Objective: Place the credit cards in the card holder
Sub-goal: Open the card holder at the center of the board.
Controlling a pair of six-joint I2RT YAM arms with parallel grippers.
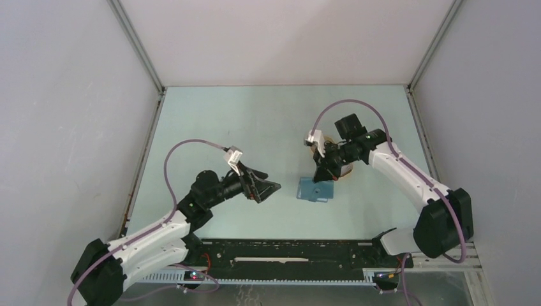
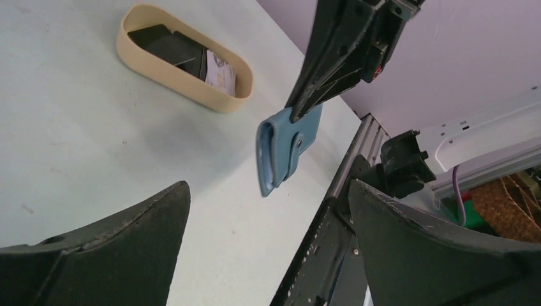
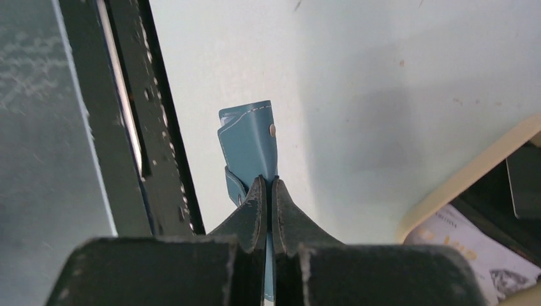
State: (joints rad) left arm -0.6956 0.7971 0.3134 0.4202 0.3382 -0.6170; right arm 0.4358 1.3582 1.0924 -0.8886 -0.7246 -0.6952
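The right gripper (image 3: 268,186) is clamped tight on 1 edge of the card holder (image 3: 247,137), which hangs folded closed, well clear of the table (image 2: 76,140). It is near the beige tray (image 2: 185,86) where the credit cards (image 2: 167,46) lie. The left gripper (image 1: 265,188) stands wide apart, facing it. Judged stage: presenting the holder. Next, its snap tab (image 2: 296,145) needs undoing. Print on 1 pale card (image 3: 459,239) is too small to read.

Between my left gripper (image 1: 268,190), spread wide, and the card holder (image 1: 316,189) pinched aloft in my right gripper (image 3: 268,183), bare worktop (image 1: 255,121) leaves a passage. The beige oval tray (image 2: 191,89) blocks just beyond the holder; the far edge is free.
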